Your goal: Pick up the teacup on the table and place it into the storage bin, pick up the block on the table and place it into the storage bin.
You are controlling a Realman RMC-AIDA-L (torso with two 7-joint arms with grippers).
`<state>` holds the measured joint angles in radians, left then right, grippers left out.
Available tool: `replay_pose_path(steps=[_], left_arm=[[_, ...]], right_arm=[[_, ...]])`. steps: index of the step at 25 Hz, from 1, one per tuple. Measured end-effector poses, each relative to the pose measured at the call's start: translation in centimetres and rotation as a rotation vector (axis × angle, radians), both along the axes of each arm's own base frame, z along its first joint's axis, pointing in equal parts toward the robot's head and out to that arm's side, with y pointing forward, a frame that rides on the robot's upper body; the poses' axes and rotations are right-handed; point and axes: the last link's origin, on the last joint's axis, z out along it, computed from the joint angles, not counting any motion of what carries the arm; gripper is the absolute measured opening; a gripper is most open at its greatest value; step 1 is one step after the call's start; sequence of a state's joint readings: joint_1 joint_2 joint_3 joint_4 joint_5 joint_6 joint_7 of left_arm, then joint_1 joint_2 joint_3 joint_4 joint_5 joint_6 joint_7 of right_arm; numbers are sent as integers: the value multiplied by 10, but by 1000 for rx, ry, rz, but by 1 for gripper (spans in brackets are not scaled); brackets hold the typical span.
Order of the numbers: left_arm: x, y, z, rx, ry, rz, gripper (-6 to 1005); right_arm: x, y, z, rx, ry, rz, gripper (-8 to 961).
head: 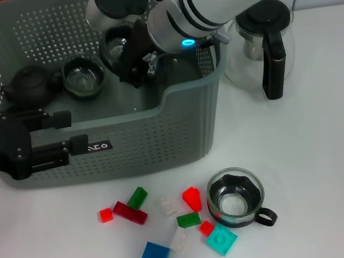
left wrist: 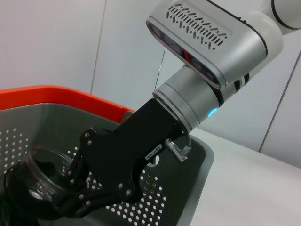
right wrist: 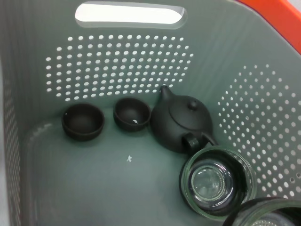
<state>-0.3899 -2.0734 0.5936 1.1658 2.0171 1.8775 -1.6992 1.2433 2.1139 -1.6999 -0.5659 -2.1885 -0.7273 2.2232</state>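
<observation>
The grey storage bin [head: 184,120] with an orange handle fills the upper left of the head view. My right gripper [head: 128,64] reaches down into it, shut on a glass teacup [head: 115,49]. The left wrist view shows this teacup [left wrist: 40,165] in the black right gripper [left wrist: 51,188] inside the bin. A second glass teacup [head: 235,199] with a black handle stands on the table in front of the bin. Beside it lie several blocks, among them a blue one [head: 155,257] and a teal one [head: 222,240]. My left gripper [head: 71,132] hangs open by the bin's front wall.
Inside the bin [right wrist: 117,188] are a dark teapot [right wrist: 181,123], two small dark cups [right wrist: 83,122] [right wrist: 132,114] and a glass cup [right wrist: 211,181]. A glass pot with a black lid [head: 266,42] stands right of the bin. Red, green and white blocks [head: 130,213] are scattered at the table's front.
</observation>
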Motion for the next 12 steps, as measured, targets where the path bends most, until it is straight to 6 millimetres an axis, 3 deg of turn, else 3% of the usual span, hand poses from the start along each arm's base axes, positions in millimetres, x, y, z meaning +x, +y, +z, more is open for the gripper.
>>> replay_pose_path(steps=[12], left_arm=[[0,2,0,10,2,3,627]], right_arm=[[6,3,1,6,-3,-42,87]])
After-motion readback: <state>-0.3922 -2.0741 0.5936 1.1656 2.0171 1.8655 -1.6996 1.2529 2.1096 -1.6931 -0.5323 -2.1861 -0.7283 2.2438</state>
